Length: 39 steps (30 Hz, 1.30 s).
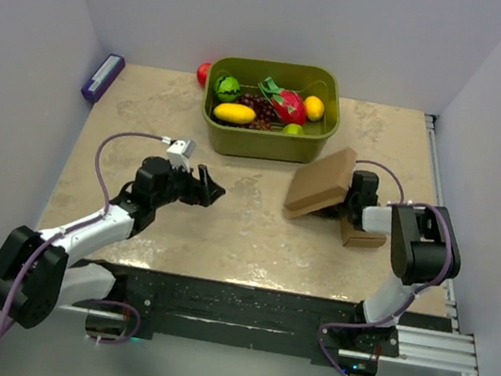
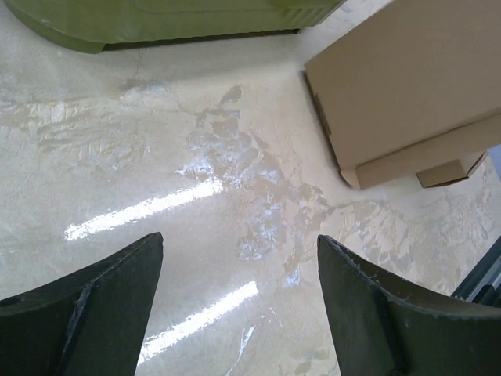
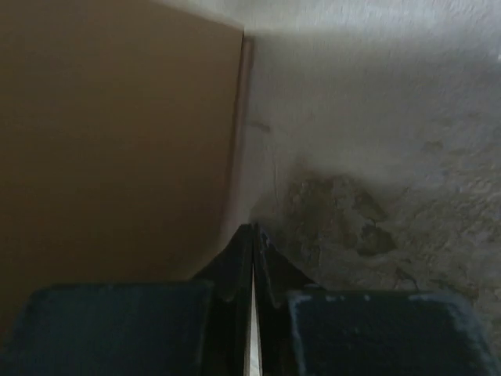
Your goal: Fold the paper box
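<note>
The paper box (image 1: 321,182) is a brown cardboard piece standing tilted on the table's right half, with its wide panel raised. A smaller brown cardboard part (image 1: 364,237) lies low beside it, near the right arm. My right gripper (image 1: 355,203) is tucked against the box's right side. In the right wrist view its jaws (image 3: 252,232) are shut with nothing between them, and the box panel (image 3: 117,141) fills the left. My left gripper (image 1: 214,190) hovers open over bare table to the left of the box. The left wrist view shows the box (image 2: 399,86) ahead to the right of the spread gripper (image 2: 239,237).
A green bin (image 1: 267,143) holding toy fruit stands at the back centre, just behind the box; its wall (image 2: 156,19) shows in the left wrist view. A red item (image 1: 203,73) lies behind the bin. A purple object (image 1: 103,77) rests by the left wall. White walls enclose the table.
</note>
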Motion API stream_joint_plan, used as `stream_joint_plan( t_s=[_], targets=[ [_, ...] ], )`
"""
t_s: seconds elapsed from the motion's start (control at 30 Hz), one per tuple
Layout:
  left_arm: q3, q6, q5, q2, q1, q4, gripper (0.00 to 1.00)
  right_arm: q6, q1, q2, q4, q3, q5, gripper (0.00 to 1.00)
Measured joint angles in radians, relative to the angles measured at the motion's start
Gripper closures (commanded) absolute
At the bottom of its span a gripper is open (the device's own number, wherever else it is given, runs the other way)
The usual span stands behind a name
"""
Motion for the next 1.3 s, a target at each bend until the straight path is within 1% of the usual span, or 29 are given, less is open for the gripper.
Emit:
stream_joint_plan(
  t_s=[0.27,0.4,0.47,0.53,0.57,0.63,0.67,0.77,0.8,0.87,0.93,1.13,1.3],
  targets=[
    [0.017,-0.048,0.069,0.128,-0.006,0.106,0.18,-0.003,0.0,0.0,-0.001,-0.002,-0.004,1.0],
    [0.07,-0.041,0.07,0.18,-0.051,0.125,0.18,-0.011,0.001,-0.003,-0.005,-0.002,0.0,1.0],
    [0.099,-0.038,0.072,0.203,-0.076,0.139,0.18,-0.016,0.001,-0.006,-0.008,-0.002,0.001,0.89],
    [0.132,-0.036,0.077,0.234,-0.097,0.158,0.18,-0.023,0.001,-0.019,-0.027,-0.002,0.006,0.83],
    [0.143,-0.035,0.078,0.249,-0.104,0.168,0.18,-0.027,0.001,-0.027,-0.037,-0.003,0.01,0.78],
    [0.159,-0.029,0.08,0.274,-0.115,0.185,0.18,-0.039,0.001,-0.052,-0.058,-0.009,0.023,0.73],
    [0.168,-0.02,0.082,0.291,-0.12,0.196,0.18,-0.043,0.001,-0.064,-0.067,-0.012,0.026,0.66],
    [0.208,0.006,0.085,0.355,-0.137,0.216,0.19,-0.042,0.001,-0.088,-0.063,-0.033,0.017,0.55],
    [0.227,0.018,0.086,0.383,-0.144,0.218,0.19,-0.038,0.001,-0.096,-0.059,-0.039,0.014,0.46],
    [0.259,0.039,0.087,0.43,-0.154,0.219,0.19,-0.027,0.001,-0.109,-0.048,-0.05,-0.002,0.39],
    [0.266,0.05,0.084,0.449,-0.159,0.219,0.19,-0.021,0.002,-0.119,-0.034,-0.055,-0.011,0.34],
    [0.266,0.069,0.03,0.445,-0.148,0.198,0.18,0.019,0.002,-0.12,0.024,-0.074,-0.031,0.3],
    [0.253,0.061,0.003,0.441,-0.07,0.188,0.18,0.045,0.011,-0.12,0.048,-0.083,-0.029,0.29]
  ],
)
